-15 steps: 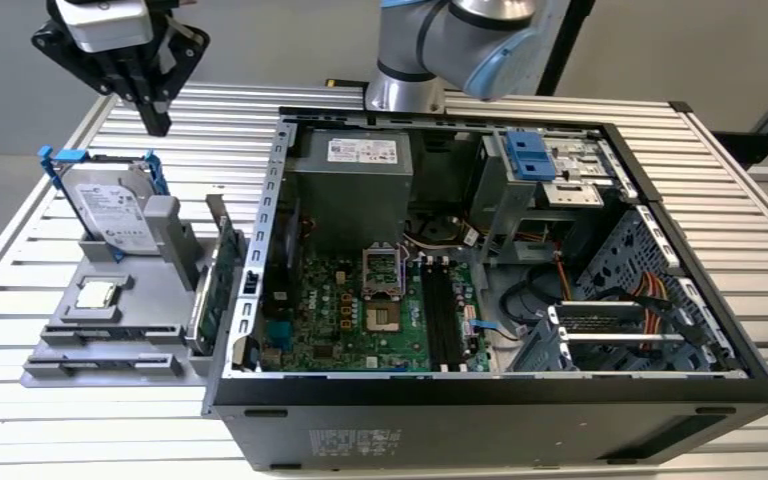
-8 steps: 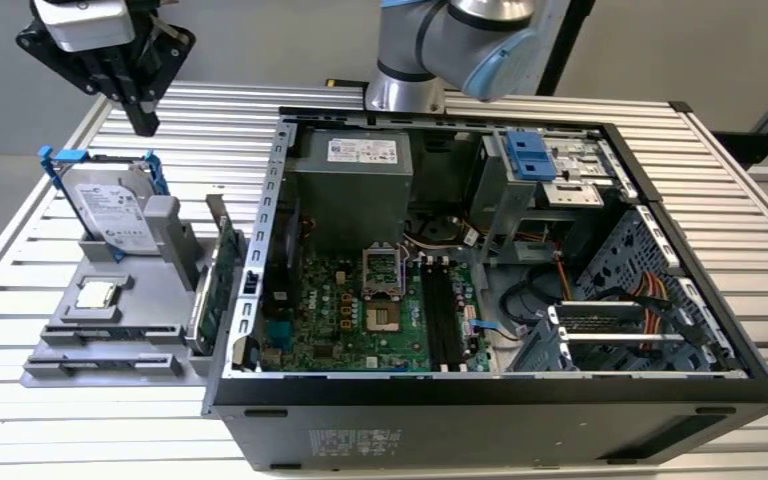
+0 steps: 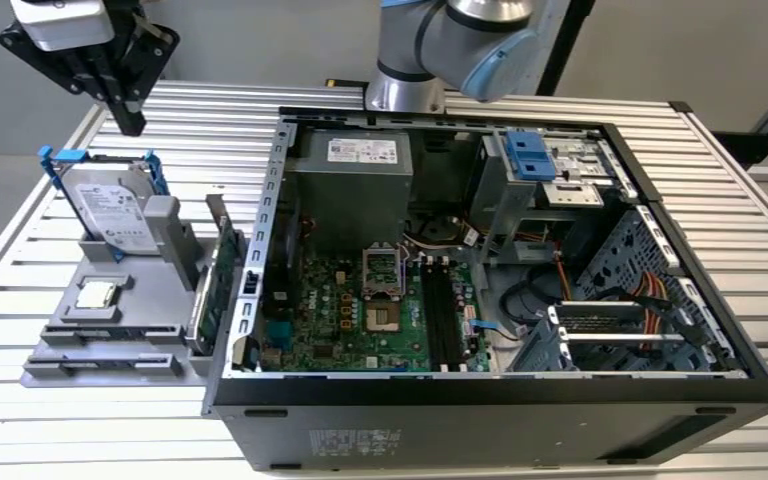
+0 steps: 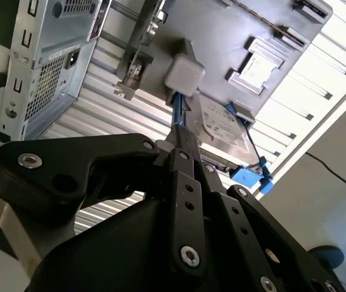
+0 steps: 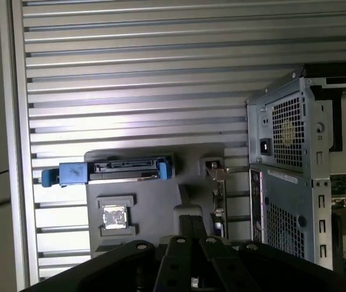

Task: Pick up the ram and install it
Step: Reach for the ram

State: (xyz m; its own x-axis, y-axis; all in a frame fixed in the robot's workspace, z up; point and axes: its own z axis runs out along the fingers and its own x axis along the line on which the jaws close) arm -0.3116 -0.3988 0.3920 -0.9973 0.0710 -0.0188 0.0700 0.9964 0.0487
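My gripper (image 3: 131, 122) hangs high over the table's back corner on the exterior view's left, above the grey parts holder (image 3: 157, 335). Its black fingers (image 4: 184, 159) lie pressed together and shut, with nothing between them; they also reach up from the frame edge in the first wrist view (image 5: 191, 222). A narrow dark-blue strip that looks like the ram (image 3: 104, 331) lies along the holder's front slot. The open computer case (image 3: 491, 395) stands to the exterior view's right. Inside it, the motherboard's long black slots (image 3: 440, 315) stand bare.
In the holder stand a silver hard drive (image 3: 111, 210) in a blue frame, a processor chip (image 3: 97, 295) and a green circuit card (image 3: 219, 270) on edge next to the case wall. The arm's base (image 3: 404, 90) rises behind the case. The slatted table (image 3: 224, 130) runs all around.
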